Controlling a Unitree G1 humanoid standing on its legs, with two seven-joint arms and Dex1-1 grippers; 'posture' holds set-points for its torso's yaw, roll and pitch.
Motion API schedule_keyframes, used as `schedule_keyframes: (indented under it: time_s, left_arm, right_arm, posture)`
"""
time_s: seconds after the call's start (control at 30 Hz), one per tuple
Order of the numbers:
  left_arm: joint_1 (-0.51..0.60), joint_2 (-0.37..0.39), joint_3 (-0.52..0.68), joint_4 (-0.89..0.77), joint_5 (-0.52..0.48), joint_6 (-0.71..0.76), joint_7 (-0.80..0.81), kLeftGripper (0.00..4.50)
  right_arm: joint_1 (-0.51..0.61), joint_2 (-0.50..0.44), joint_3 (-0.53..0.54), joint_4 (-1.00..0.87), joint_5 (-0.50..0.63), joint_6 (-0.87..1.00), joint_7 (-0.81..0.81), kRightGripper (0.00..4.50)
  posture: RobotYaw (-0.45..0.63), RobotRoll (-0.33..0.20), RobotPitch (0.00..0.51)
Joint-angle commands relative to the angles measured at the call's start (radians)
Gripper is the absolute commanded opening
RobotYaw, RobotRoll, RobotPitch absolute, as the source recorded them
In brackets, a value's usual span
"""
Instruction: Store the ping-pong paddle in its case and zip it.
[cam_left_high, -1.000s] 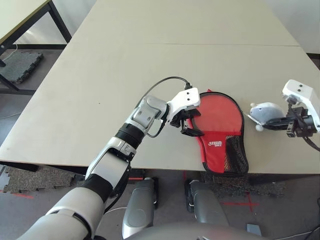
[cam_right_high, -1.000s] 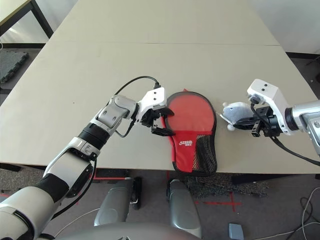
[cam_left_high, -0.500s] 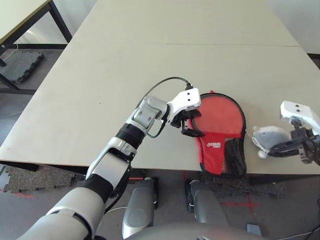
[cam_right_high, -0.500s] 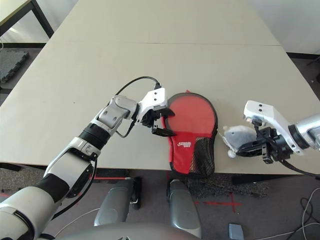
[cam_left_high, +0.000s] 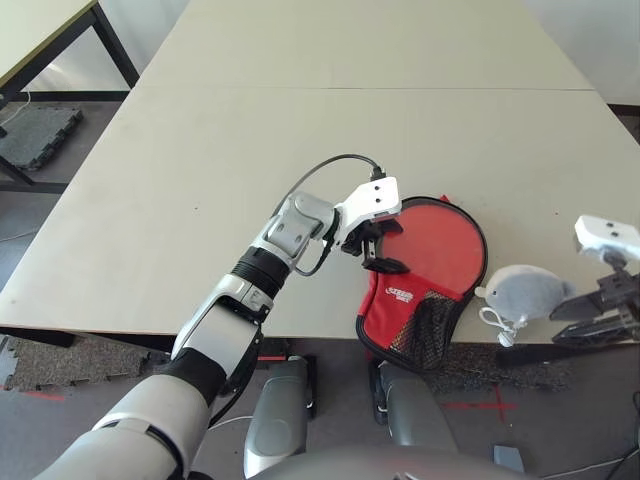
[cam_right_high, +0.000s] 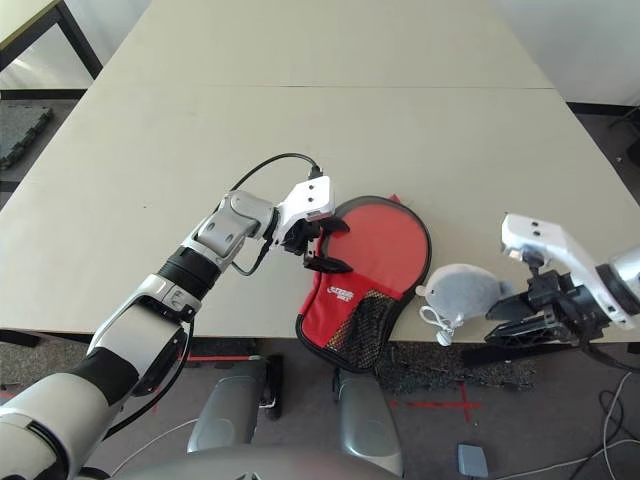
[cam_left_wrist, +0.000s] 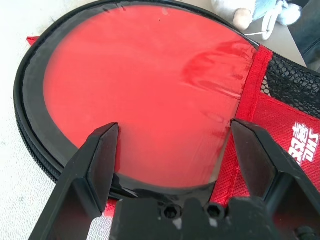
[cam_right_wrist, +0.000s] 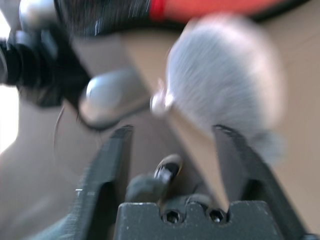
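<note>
Worktop (cam_left_high: 300, 140), pale, unchanged. The case (cam_right_high: 372, 255) had swung since a second earlier: its narrow mesh-pocket end now pointed toward the near-left and hung past the worktop's near edge, where before it lay straighter, wholly on the surface. Round end stayed on the worktop. Through the clear black-trimmed window, the ping-pong paddle (cam_left_wrist: 145, 95) showed its red face, handle hidden.

Plush toy (cam_right_high: 463, 293), grey-white, previously pinched in the right hand (cam_right_high: 527, 327) further back on the worktop, now sat free at the near edge, just right of the case. That hand had let go, fingers spread, and stood off the worktop's edge to the toy's right.

Left hand (cam_right_high: 325, 246) had not shifted: fingers spread wide, poised over the case's left rim, gripping nothing.

Writing: white logo on the red fabric beside the mesh, too small to read.
</note>
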Motion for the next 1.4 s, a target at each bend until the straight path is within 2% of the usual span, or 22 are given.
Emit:
schedule_keyframes:
  time_s: [0.03,0.1,0.2,0.27,0.33,0.43,0.57,0.63,0.8,1.07,1.27,1.4]
  left_arm:
    - [0.043,0.006,-0.023,0.026,0.013,0.039,0.009,4.50]
    - [0.046,0.017,-0.009,0.010,0.005,0.049,0.011,4.50]
    - [0.058,0.048,0.024,-0.041,-0.018,0.081,0.019,4.50]
    - [0.072,0.090,0.070,-0.090,-0.042,0.122,0.041,4.50]
    - [0.090,0.131,0.115,-0.136,-0.067,0.165,0.069,4.50]
    - [0.112,0.167,0.167,-0.198,-0.100,0.222,0.113,4.50]
    - [0.126,0.170,0.278,-0.276,-0.165,0.316,0.211,4.50]
    - [0.132,0.165,0.324,-0.304,-0.180,0.318,0.275,4.50]
    - [0.126,0.117,0.545,-0.261,-0.210,0.211,0.601,4.50]
    - [0.243,0.119,0.710,-0.195,-0.081,-0.170,1.132,4.50]
    - [0.309,0.090,0.715,-0.182,-0.066,-0.264,1.272,4.50]
    - [0.312,0.085,0.722,-0.147,-0.108,-0.277,1.252,4.50]
  right_arm:
    - [-0.129,0.023,-0.029,0.088,0.051,0.066,-0.020,4.46]
    - [-0.196,0.054,-0.029,0.143,0.046,0.074,-0.055,4.46]
    - [-0.332,0.148,-0.053,0.275,0.021,0.075,-0.191,4.46]
    - [-0.391,0.243,-0.075,0.369,-0.043,-0.009,-0.365,4.46]
    - [-0.399,0.319,-0.092,0.414,-0.086,-0.076,-0.480,4.46]
    - [-0.374,0.398,-0.102,0.420,-0.112,-0.126,-0.568,4.46]
    - [-0.370,0.508,-0.128,0.464,-0.146,-0.196,-0.707,4.46]
    - [-0.376,0.546,-0.138,0.498,-0.165,-0.247,-0.766,4.46]
    - [-0.398,0.629,-0.191,0.598,-0.194,-0.388,-0.939,4.46]
    - [-0.409,0.734,-0.280,0.723,-0.260,-0.631,-1.288,4.46]
    - [-0.438,0.769,-0.287,0.814,-0.267,-0.722,-1.375,4.46]
    - [-0.440,0.785,-0.279,0.828,-0.263,-0.740,-1.380,4.46]
  posture:
    - [-0.02,0.000,0.177]
    - [-0.02,0.000,0.175]
    - [-0.02,0.000,0.175]
    - [-0.01,0.000,0.174]
    - [0.00,0.000,0.173]
    - [0.01,0.000,0.173]
    - [0.02,0.000,0.172]
    - [0.02,0.000,0.172]
    - [0.03,0.000,0.173]
    - [0.02,0.000,0.170]
    - [0.02,0.000,0.166]
    - [0.01,0.000,0.163]
